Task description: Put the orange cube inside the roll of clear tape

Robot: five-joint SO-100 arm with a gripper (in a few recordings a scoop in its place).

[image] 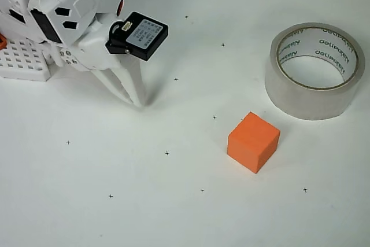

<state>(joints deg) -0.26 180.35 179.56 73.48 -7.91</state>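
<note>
- Overhead view: the gripper point(137, 101) sits at upper left, white fingers pressed together into a single point, tip down near the table point(87, 201). It holds nothing.
- The orange cube point(254, 142) rests on the table right of centre, well apart from the gripper and turned so that a corner points toward the near edge.
- The roll of clear tape point(315, 70) lies flat at upper right, hole facing up, just beyond the cube but not touching it.
- Step in hand, as I judge it — reaching for the cube; nothing of the task is done yet.
- To do it well: spread the fingers before arriving, turn the wrist to match the cube's rotated faces, and close on two opposite flat sides rather than across corners.
- Come down from above so the fingers straddle the cube without nudging it toward the roll.
- For the later drop, lift clear of the roll's wall and centre over the hole — the cube looks narrower than the opening, though not by a great deal.
- Materials: cube matte, plain, sharp-edged, likely an easy grip; roll a greyish translucent band around a white core with dark lettering.
- Table white, smooth, dotted with small black cross marks.
</note>
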